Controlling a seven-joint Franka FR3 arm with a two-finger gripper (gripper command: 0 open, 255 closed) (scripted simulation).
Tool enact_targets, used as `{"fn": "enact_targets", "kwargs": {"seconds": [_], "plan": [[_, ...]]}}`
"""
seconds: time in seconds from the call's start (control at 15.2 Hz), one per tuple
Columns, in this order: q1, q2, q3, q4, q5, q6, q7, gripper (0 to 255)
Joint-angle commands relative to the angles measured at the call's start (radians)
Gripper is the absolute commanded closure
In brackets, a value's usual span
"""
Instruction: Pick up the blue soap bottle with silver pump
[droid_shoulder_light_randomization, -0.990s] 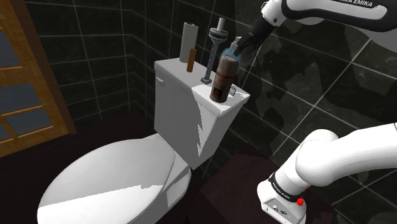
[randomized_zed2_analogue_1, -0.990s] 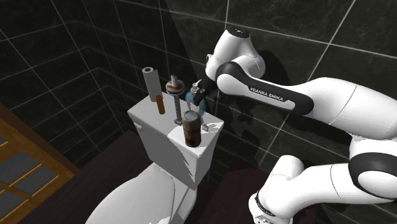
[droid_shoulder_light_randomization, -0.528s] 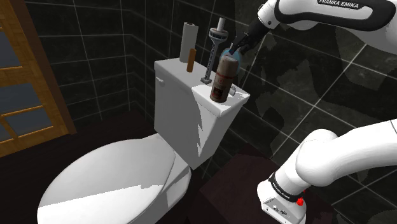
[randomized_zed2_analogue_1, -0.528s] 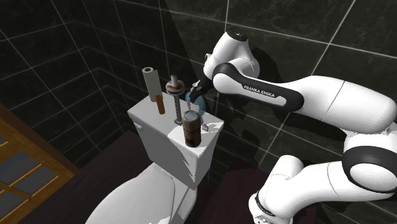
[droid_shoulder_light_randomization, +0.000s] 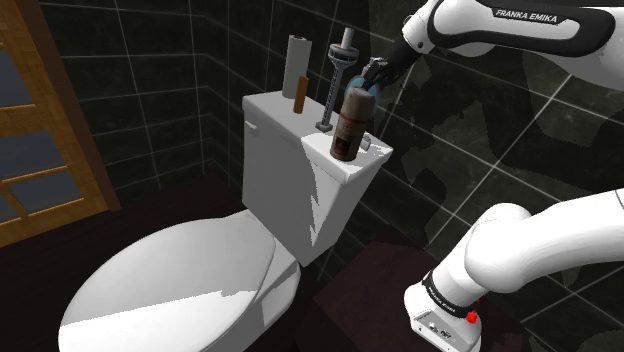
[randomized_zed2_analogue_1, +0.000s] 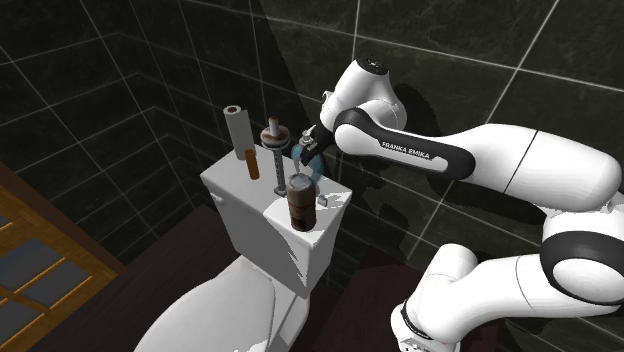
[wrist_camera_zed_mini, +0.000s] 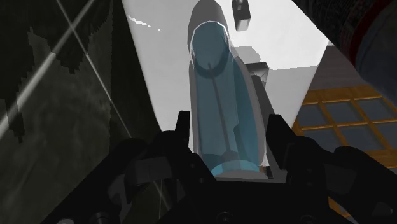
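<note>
Atop toilet tank (droid_shoulder_light_randomization: 280, 170), end effector (wrist_camera_zed_mini: 230, 122) clasping blue soap bottle (wrist_camera_zed_mini: 219, 89), long axis prob. near upright.

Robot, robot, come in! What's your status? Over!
End effector around blue soap bottle; grip unconfirmed. Bottle on toilet tank. Brown can close beside it.

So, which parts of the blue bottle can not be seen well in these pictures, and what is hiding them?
Shoulder view: the brown can covers most of the blue bottle, and the gripper covers its top, so the pump cannot be made out.
Second exterior view: the can hides the bottle's base on the toilet tank.
Wrist view: the gripper cuts off the bottle's near end.
</note>
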Motion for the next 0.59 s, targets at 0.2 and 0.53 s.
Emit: {"fn": "enact_targets", "kwargs": {"seconds": [0.2,0.53], "plan": [[0.0,0.001,0.0,-0.001,0.0,0.0,0.0,255],[0.002,0.008,0.001,0.044,0.001,-0.039,0.002,255]]}}
